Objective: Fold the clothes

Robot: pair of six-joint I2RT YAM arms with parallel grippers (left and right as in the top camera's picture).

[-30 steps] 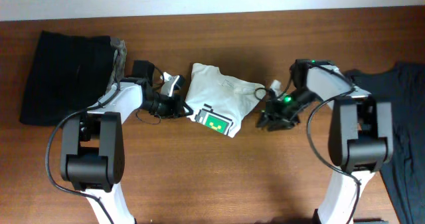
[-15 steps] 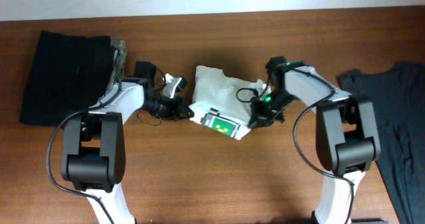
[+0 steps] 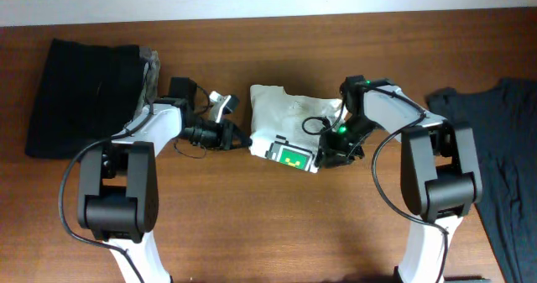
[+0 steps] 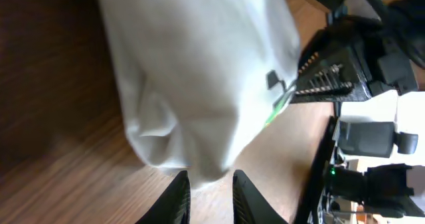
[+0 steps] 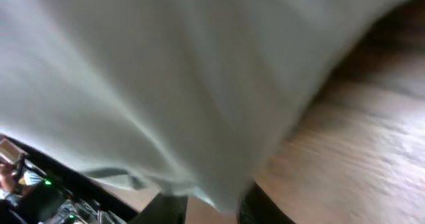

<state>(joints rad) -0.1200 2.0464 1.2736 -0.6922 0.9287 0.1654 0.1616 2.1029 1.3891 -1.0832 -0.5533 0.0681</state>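
Observation:
The white T-shirt (image 3: 292, 119) lies as a compact bundle at the table's middle, its green print (image 3: 294, 157) on the front edge. My left gripper (image 3: 241, 138) is at the bundle's left edge. In the left wrist view its fingers (image 4: 179, 196) stand slightly apart, with the shirt's hem (image 4: 199, 104) just reaching the tips and wood showing between them. My right gripper (image 3: 329, 151) is at the bundle's front right corner. The right wrist view is blurred. Its fingers (image 5: 265, 209) are apart, and a tip of white cloth (image 5: 166, 71) hangs loosely between them.
A black garment (image 3: 80, 94) lies flat at the far left, with a grey piece (image 3: 151, 69) at its right edge. A dark grey garment (image 3: 495, 140) spreads over the right end of the table (image 3: 277, 233).
The right gripper swept left with the shirt's right side, folding it inward, then eased back a little. The bundle is narrower and the print faces front. The left gripper's jaws have parted; the right gripper's are closing.

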